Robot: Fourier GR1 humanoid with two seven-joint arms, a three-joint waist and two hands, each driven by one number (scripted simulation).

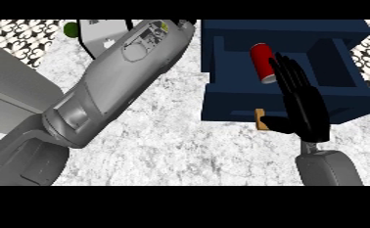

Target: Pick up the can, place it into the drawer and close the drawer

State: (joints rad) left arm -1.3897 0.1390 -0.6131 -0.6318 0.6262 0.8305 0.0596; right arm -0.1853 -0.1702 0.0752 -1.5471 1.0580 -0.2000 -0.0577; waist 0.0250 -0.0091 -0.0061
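The can (263,62), red with a pale end, lies on its side inside the open drawer (224,105), in the left part of the compartment, its length running roughly front to back and its pale end toward the drawer front. The drawer is dark blue and stands pulled out over the counter (173,139), which has a mottled white and grey top. A small tan handle (260,119) projects from the middle of the drawer front.

The right hand (302,105) is over the front of the drawer, just right of the can. Its fingers (288,73) are straight and point away from the robot, their tips level with the can's middle and very close to its right side; contact cannot be confirmed. The thumb (274,123) extends left and sits just beside the handle. The hand is released and grasps nothing. The right forearm (329,168) enters from the lower edge.

The left forearm (115,85) crosses the left half of the view on a diagonal, rising toward the top centre. The left hand lies beyond the visible area, so its state cannot be determined.

A white object (98,34) and a small green item (70,28) are visible at the upper left, partly hidden behind the left forearm.
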